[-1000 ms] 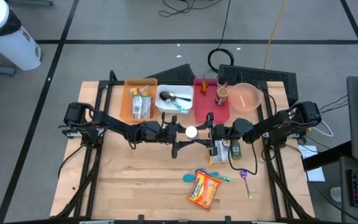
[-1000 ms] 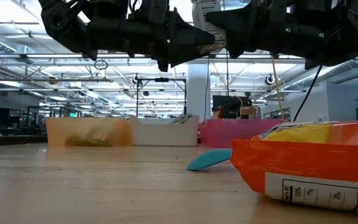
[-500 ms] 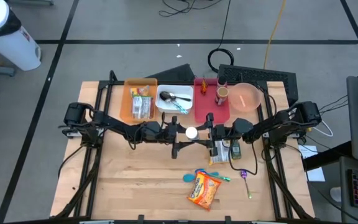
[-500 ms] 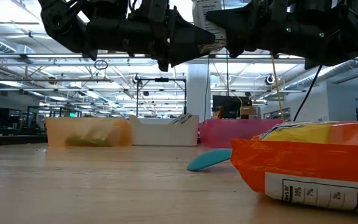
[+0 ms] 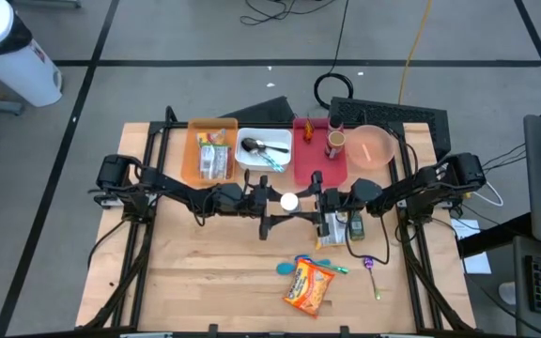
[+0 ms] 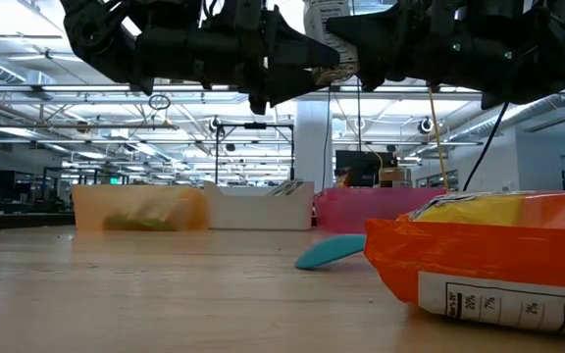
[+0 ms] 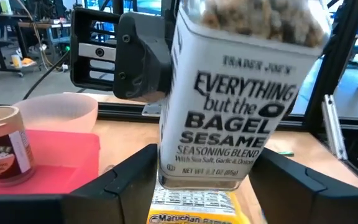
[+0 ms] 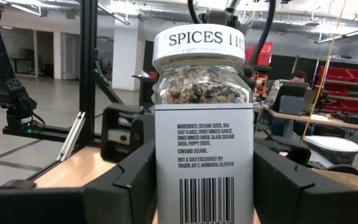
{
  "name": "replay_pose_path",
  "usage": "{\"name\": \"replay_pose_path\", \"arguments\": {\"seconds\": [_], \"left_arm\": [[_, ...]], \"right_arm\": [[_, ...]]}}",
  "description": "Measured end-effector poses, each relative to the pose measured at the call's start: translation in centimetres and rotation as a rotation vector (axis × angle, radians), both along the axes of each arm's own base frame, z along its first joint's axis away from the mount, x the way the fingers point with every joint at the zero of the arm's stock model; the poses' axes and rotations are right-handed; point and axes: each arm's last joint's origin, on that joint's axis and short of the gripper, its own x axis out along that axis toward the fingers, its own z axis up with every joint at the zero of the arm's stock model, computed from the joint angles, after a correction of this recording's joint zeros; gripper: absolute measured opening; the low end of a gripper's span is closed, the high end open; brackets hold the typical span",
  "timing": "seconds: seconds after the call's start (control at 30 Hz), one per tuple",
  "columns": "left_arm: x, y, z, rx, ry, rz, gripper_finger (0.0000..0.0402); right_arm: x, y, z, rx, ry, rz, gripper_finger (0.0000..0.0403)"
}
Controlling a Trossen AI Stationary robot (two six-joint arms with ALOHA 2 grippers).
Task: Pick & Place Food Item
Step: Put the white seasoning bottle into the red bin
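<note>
A glass seasoning jar point(image 5: 289, 200) with a white lid and white label hangs upright high over the table's middle, between my two grippers. My right gripper point(image 8: 204, 183) reaches in from the table's right and is shut on the jar point(image 8: 202, 124). My left gripper point(image 7: 207, 183) reaches in level from the table's left. It is open, with one finger on either side of the jar's lower body point(image 7: 219, 143), close beside it. In the low view the jar point(image 6: 324, 22) and both grippers stand at the top, far above the tabletop. My right gripper pinches the jar's lower body point(image 8: 161, 186) between its two fingers, one on each opposite side. The fingers come from the table's right, nearly level and slanting slightly upward. The jar stands upright with its lid up, lifted clear of the table.
At the far edge stand an orange bin point(image 5: 212, 150) with packets, a white bin point(image 5: 264, 150) with a spoon, a pink tray point(image 5: 313, 155) with a small jar, and a pink bowl point(image 5: 372, 145). Below the grippers lie a noodle packet point(image 5: 332, 225), an orange snack bag point(image 5: 308, 286) and spoons.
My left gripper's fingers have spread a little wider about the jar. Both arms and the jar have stayed where they were.
</note>
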Motion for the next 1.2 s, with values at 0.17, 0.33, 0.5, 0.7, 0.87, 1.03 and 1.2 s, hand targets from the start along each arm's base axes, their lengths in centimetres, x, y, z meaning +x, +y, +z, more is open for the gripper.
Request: {"name": "replay_pose_path", "arguments": {"seconds": [0.17, 0.33, 0.5, 0.7, 0.87, 1.03, 1.2], "left_arm": [[0.00, 0.04, 0.04, -0.003, -0.002, 0.002, 0.0284], [0.01, 0.05, 0.07, -0.001, -0.003, 0.005, 0.0303], [0.00, 0.06, -0.16, 0.002, 0.022, 0.009, 0.0297], [-0.01, 0.09, -0.20, 0.011, 0.026, 0.031, 0.0235], [-0.01, 0.15, -0.20, 0.040, 0.026, 0.054, 0.0208], [-0.01, 0.16, -0.24, 0.051, 0.030, 0.056, 0.0208], [-0.04, -0.08, -0.41, 0.070, 0.048, 0.045, 0.0208]], "right_arm": [[0.05, 0.01, -0.14, 0.000, 0.015, 0.001, 0.0191], [0.68, 0.12, 0.19, -0.007, 0.036, 0.007, 0.0191], [0.93, 0.14, 0.38, -0.017, 0.039, 0.004, 0.0191], [0.94, 0.09, 0.42, -0.014, 0.036, -0.006, 0.0191], [0.94, 0.03, 0.43, 0.004, 0.037, -0.014, 0.0191], [0.97, 0.03, 0.37, 0.000, 0.045, -0.012, 0.0191], [0.99, 0.10, 0.26, -0.005, 0.057, 0.005, 0.0240]]}}
